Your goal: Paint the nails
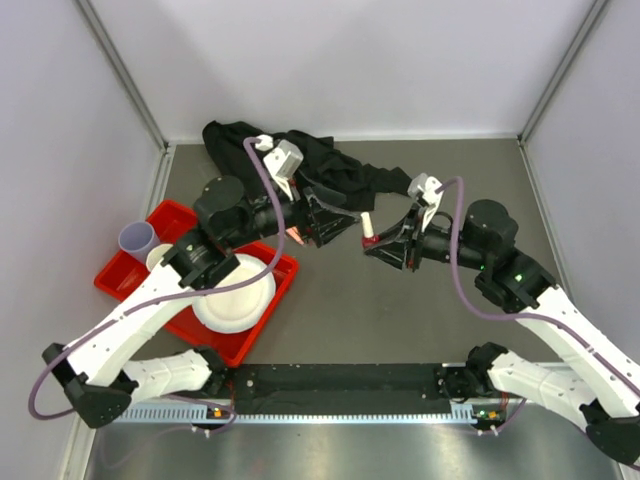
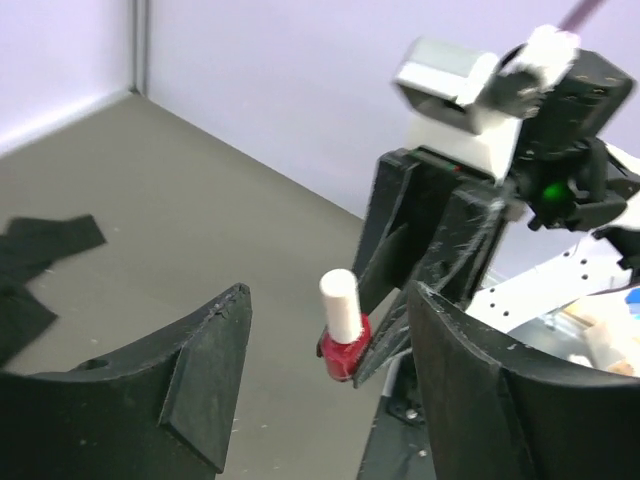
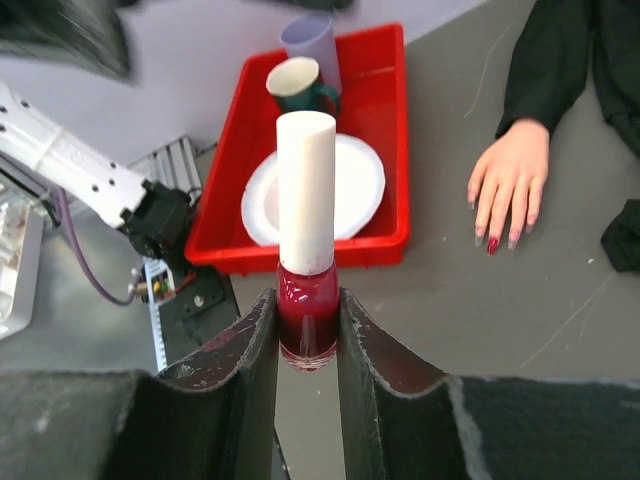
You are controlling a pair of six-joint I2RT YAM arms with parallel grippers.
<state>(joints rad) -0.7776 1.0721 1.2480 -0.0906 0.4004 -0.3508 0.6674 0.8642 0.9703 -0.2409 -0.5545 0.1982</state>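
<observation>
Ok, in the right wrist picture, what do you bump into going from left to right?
White robot arm → polish bottle → mannequin hand → black cloth at the right edge. The red tray spreads behind the bottle, so it is left out.

The nails are tiny tips, one of them clearly dark red, on the fingers of a pale, skin-coloured mannequin hand. The hand lies flat, palm down, on the grey table. Its fingers are slightly spread, and its wrist runs into a black fabric sleeve.
</observation>
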